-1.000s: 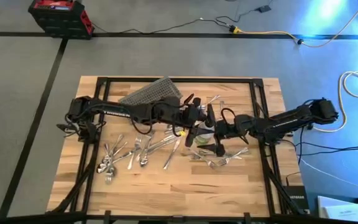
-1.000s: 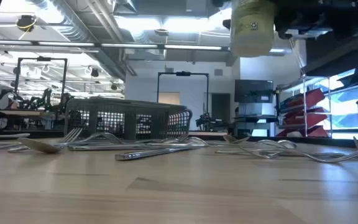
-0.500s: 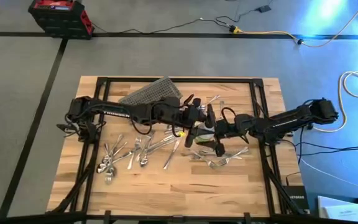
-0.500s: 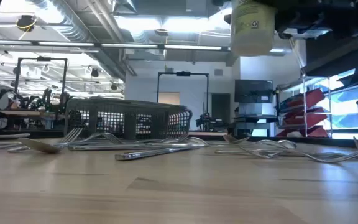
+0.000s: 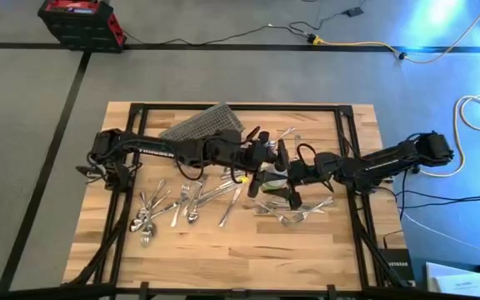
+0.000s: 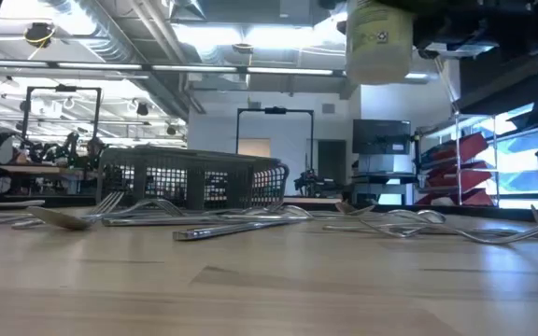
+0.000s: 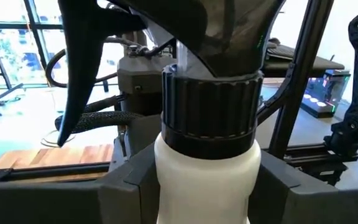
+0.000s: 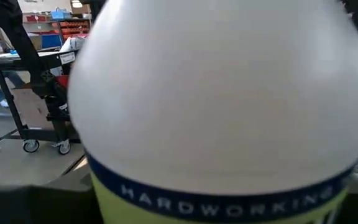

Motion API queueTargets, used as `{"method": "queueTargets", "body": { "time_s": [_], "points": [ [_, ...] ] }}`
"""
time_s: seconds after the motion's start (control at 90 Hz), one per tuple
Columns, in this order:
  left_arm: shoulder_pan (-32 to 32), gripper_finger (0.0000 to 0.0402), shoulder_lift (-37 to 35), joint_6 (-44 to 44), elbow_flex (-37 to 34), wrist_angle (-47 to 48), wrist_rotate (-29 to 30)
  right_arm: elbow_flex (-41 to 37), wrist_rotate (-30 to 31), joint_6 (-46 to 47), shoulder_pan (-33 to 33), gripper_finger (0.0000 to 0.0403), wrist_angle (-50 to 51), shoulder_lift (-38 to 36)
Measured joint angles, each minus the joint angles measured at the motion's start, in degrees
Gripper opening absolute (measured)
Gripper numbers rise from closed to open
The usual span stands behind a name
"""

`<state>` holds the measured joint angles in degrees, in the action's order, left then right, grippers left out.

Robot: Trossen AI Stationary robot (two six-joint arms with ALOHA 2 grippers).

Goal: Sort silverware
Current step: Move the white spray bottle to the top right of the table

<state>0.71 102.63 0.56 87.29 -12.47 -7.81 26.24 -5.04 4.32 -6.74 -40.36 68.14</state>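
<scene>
A white spray bottle point(image 6: 378, 42) with a yellow-green label, a black collar point(image 7: 210, 106) and a black trigger head hangs high over the table's middle, held between both arms. My left gripper point(image 5: 261, 162) and my right gripper point(image 5: 288, 185) meet there, each shut on the bottle. The silverware lies flat on the wood in loose piles: forks and spoons at the near left point(image 5: 152, 212), more at the near right point(image 5: 294, 212) and a few at the far middle point(image 5: 286, 133). A gray mesh basket point(image 5: 202, 123) rests on the table at the far side. My left gripper pinches the bottle's white shoulder point(image 7: 166, 163), just under the black collar, with one finger point(image 7: 126, 186) on each side. The bottle stands upright in the hold, its bottom well clear of the table. My right gripper has the bottle's white body point(image 8: 216, 124), above the label band, close in front of its camera. The bottle hides the fingers, so the kind of hold does not show. In the low view a dark gripper part point(image 6: 456, 33) stands beside the upright, lifted bottle.
The black table frame point(image 5: 340, 117) runs around the wooden top. Cables hang from both arms near the middle. Bare wood point(image 5: 223, 250) lies along the near edge. A red and black case point(image 5: 77, 21) stands on the floor beyond the table.
</scene>
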Motion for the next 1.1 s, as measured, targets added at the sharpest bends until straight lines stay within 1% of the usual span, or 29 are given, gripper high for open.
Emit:
{"method": "queueTargets", "body": {
  "time_s": [0.344,0.567,0.656,0.811,1.1],
  "points": [
    [0.07,0.0202,0.00,-0.15,0.04,0.18,-0.17,-0.09,-1.20,-0.04,-0.04,0.0273,0.10,0.00],
    [0.04,0.0237,0.00,0.19,0.07,3.02,-0.11,-0.09,-2.19,0.00,-0.04,0.0273,-0.01,-0.54],
    [0.07,0.0249,0.00,0.52,0.11,3.58,-0.27,-0.11,-2.51,0.02,-0.04,0.0273,0.38,-1.82],
    [0.04,0.0264,0.00,0.13,0.17,3.81,-2.91,-0.11,-2.64,0.04,-0.04,0.0273,2.93,-4.58],
    [0.02,0.0267,-1.21,0.19,0.04,5.27,-3.38,-0.11,-2.30,-0.05,-0.06,0.0273,12.27,-11.70]
  ]
}}
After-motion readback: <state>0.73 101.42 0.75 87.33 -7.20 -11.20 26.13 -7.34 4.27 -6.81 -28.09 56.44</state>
